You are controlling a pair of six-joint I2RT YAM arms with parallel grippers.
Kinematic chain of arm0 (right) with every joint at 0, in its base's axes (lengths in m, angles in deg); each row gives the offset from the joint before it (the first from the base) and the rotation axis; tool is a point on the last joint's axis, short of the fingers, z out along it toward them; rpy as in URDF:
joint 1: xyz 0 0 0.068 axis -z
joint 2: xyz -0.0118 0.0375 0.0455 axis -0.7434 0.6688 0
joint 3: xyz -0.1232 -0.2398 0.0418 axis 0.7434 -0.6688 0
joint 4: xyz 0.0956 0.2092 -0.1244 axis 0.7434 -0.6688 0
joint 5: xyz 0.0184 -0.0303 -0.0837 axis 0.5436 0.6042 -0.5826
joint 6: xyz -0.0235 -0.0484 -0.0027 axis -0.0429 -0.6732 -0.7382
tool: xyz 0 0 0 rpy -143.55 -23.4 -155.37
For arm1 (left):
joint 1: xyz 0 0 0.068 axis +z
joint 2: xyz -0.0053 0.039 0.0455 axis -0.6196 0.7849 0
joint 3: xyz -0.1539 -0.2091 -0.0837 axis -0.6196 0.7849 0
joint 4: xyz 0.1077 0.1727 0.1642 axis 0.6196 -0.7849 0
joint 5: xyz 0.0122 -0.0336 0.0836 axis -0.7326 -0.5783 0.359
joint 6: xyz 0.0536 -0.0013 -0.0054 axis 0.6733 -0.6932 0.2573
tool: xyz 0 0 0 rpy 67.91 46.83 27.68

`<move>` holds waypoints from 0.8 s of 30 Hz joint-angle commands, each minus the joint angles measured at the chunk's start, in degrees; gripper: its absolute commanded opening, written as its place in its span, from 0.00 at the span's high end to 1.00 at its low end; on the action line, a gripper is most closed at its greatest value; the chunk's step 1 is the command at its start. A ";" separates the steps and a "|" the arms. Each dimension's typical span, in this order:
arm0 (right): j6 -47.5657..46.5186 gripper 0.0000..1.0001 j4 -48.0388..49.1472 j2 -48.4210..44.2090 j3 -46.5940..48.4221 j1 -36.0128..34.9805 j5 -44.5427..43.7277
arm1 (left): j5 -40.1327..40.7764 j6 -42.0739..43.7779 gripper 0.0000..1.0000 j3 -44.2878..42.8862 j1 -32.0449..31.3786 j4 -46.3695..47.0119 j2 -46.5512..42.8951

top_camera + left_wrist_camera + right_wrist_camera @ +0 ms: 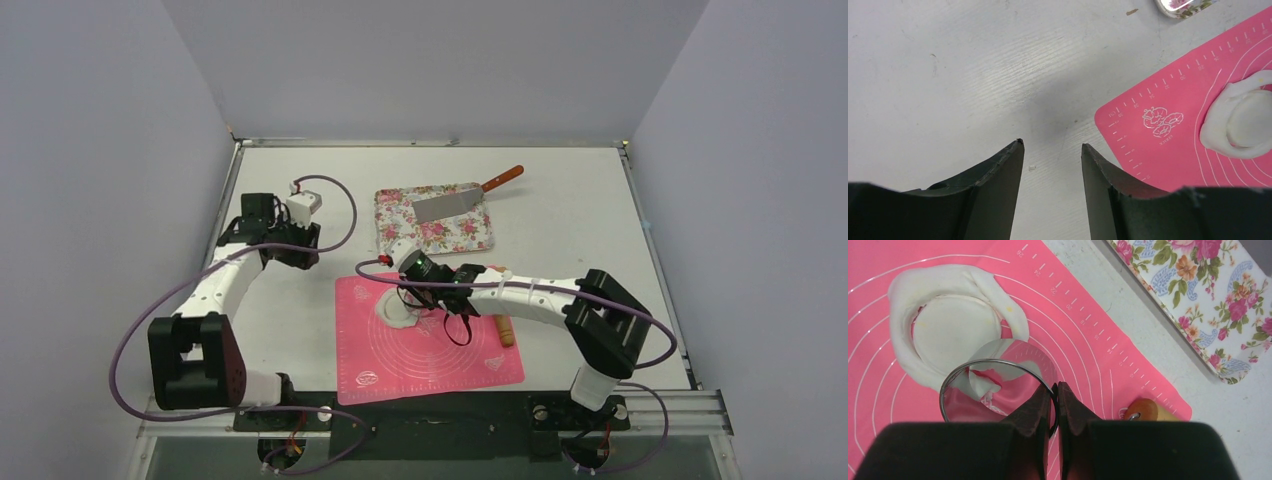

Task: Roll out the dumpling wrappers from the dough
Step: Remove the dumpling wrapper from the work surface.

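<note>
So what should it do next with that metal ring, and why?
Probably carry the ring cutter off to the side. The right hand pinches its wall near the dough, where a round wrapper already sits cut inside its ragged rim.

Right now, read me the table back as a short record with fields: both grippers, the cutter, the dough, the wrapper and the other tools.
left gripper: open, empty, over the bare table beside the pink mat
right gripper: shut on the rim of the ring cutter
ring cutter: metal, at the dough's right edge
dough: white flattened sheet on the mat, with a round cut in it
dumpling wrapper: round disc inside the dough
rolling pin: at the mat's edge
metal spatula: on the floral tray
</note>
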 commanded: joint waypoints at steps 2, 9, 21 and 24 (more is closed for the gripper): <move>1.03 1.00 0.26 0.08 3.09 0.00 -2.35 | -9.46 0.33 0.55 0.04 0.27 -1.41 0.64; 1.67 1.00 -0.23 -1.95 2.31 0.16 -1.25 | -10.22 0.50 0.52 0.89 -3.72 -0.95 4.37; 3.59 1.00 -1.60 -1.67 0.58 2.54 0.59 | -1.96 3.03 0.47 3.22 -9.68 -0.31 7.09; 3.62 1.00 -1.67 -1.24 0.44 2.90 1.47 | -2.19 2.84 0.47 3.37 -9.94 -0.33 7.88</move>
